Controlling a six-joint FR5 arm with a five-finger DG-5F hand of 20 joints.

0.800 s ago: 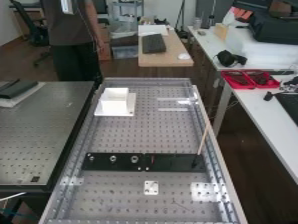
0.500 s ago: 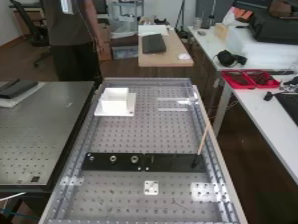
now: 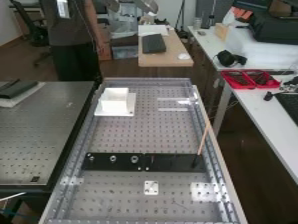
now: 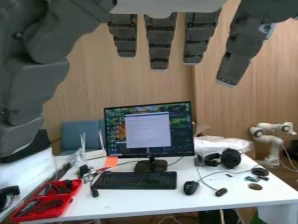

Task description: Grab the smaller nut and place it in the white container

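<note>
My robot hand (image 4: 160,42) is released, fingers extended. Smaller nut (image 3: 91,158) stands on black bar (image 3: 173,162) beside larger nut (image 3: 113,158); white container (image 3: 115,103) sits farther along tabletop (image 3: 123,135).

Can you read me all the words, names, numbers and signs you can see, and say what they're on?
There are none I can read.
Monitor: the writing on its screen is too small.
Keyboard: any marks on its keys are too small.
White container and flat black bar: no writing I can make out.
</note>
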